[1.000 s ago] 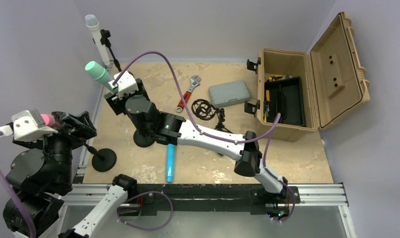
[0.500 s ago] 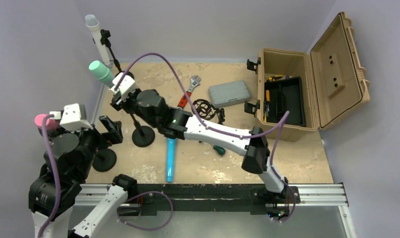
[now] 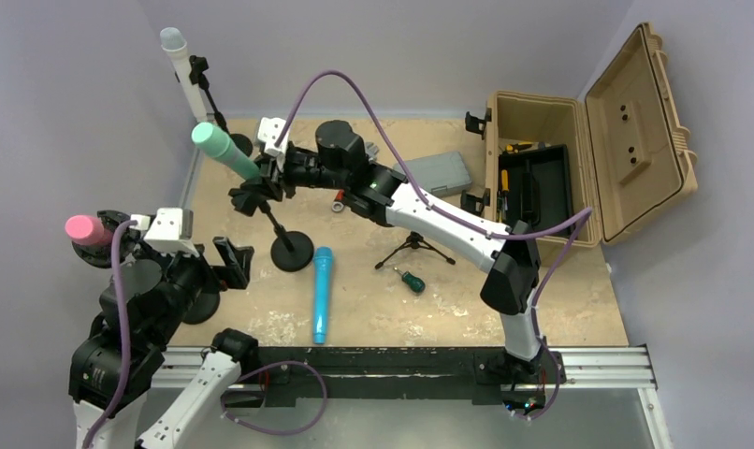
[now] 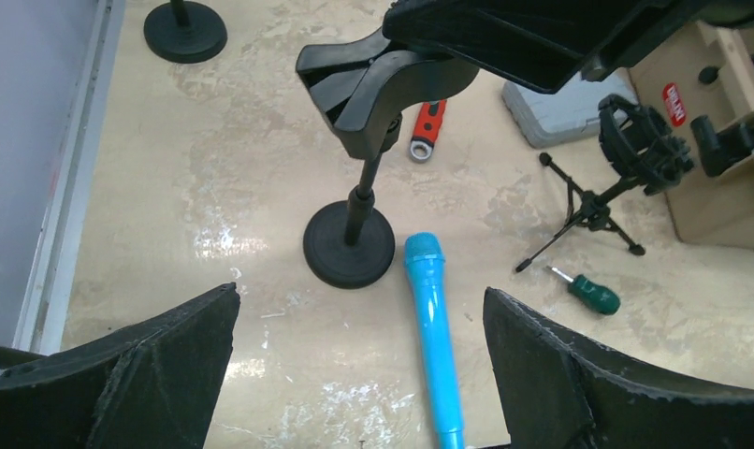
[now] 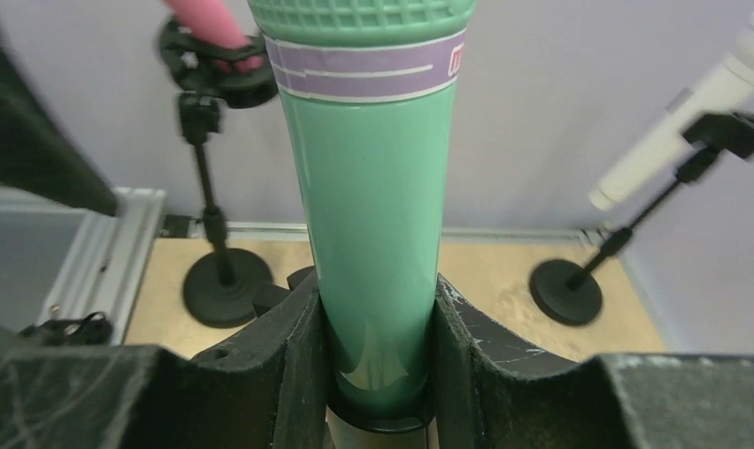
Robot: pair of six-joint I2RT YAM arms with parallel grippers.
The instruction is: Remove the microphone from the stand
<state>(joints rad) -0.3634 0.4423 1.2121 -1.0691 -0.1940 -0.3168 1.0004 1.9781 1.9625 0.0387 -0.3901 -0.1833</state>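
Grips the green microphone [image 3: 222,148] between closed right gripper [image 3: 261,174] fingers, upper left of the top view, tilted, just above the black stand [image 3: 292,251] clip. Holds left gripper [image 4: 361,299] wide open, empty, lower left.

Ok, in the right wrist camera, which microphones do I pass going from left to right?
pink microphone on its stand → green microphone → white microphone on its stand
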